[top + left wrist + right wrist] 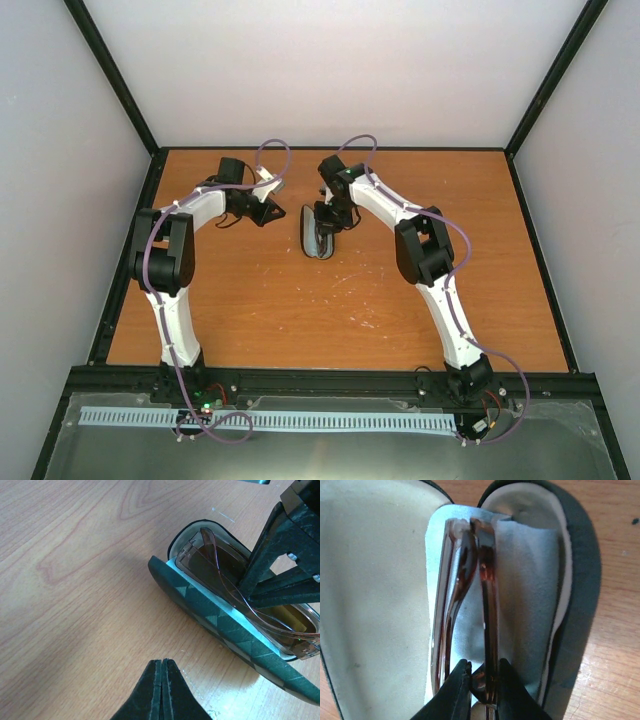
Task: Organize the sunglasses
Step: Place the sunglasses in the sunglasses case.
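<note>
The black case (pixel 316 238) lies open at the table's middle back. In the right wrist view the brown-tinted sunglasses (pixel 487 605) stand folded on edge inside the case (pixel 575 595), on the pale blue cloth (pixel 530 580). My right gripper (pixel 484 672) is slightly open around the sunglasses' frame. In the left wrist view the sunglasses (pixel 225 575) lie in the case (pixel 220 625) with the right fingers (pixel 270 555) on them. My left gripper (pixel 162 662) is shut and empty, above the table just left of the case (pixel 268 200).
The wooden table (pixel 330 300) is enclosed by white walls and a black frame (pixel 130 240). The case's pale lid lining (pixel 370 590) stands open to the left of the glasses. Small white specks lie on the wood near the case (pixel 220 514).
</note>
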Controlling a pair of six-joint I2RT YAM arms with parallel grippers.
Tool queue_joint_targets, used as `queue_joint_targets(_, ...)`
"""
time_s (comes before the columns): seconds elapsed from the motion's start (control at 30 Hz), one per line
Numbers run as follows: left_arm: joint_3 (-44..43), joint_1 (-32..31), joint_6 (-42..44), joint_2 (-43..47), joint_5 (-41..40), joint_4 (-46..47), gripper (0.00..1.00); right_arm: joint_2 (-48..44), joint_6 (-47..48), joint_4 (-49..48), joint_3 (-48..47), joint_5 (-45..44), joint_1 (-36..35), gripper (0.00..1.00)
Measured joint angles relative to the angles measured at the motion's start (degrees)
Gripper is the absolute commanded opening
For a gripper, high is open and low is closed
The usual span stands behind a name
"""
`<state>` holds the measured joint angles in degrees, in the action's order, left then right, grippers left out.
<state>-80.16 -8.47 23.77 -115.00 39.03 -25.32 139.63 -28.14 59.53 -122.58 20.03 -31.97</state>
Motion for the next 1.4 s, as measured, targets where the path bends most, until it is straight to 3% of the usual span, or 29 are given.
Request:
queue_joint_targets(0.33,0.1,0.0,-0.2,0.0,0.2,0.0,0.01,0.2,-0.2,1.7,-1.1,-1.6,0.0,0.28)
queue_joint_targets(1.4,0.2,0.0,-0.4,0.0,2.3,0.0,0.01,-0.6,-0.5,5.3,-8.3,-12.5,0.2,0.21)
